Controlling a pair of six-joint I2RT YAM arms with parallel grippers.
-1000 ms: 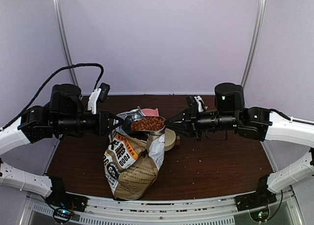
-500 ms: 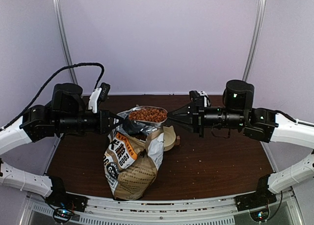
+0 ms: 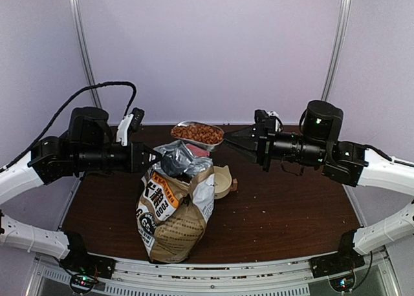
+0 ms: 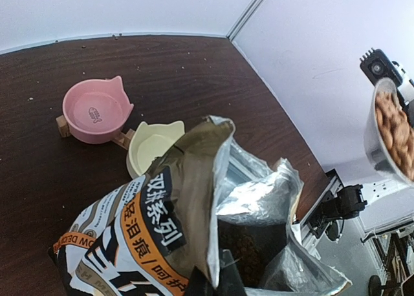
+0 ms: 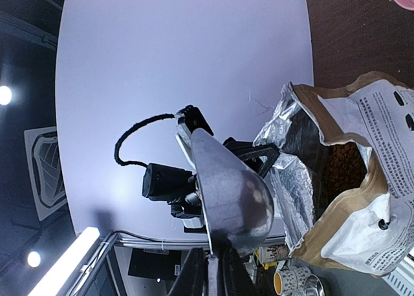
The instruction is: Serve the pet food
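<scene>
right gripper [image 3: 228, 140] clenched on scoop [image 5: 233, 199] of pet food [image 3: 196, 132], left gripper [image 3: 157, 157] pinching bag [image 3: 169, 212]; we see neither pink bowl [image 4: 72, 106] nor yellow bowl [image 4: 150, 147] filled.

Left arm [image 3: 84, 150]: black cylindrical joint housings; white outer links toward 8 o'clock. Black cable [image 3: 97, 87] arcs from rear link to wrist, 10 o'clock. White camera module [image 3: 129, 126] on wrist. Left fingers [image 3: 145, 158]: black, tapered. Right arm [image 3: 320, 147]: matching black housings; white links toward 4 o'clock. Right fingers [image 3: 242, 141]: black, wedge-shaped. Black base brackets [image 3: 84, 262] at 7 and 5 o'clock. Small circuit board [image 3: 81, 283] with lit indicators below each.
</scene>
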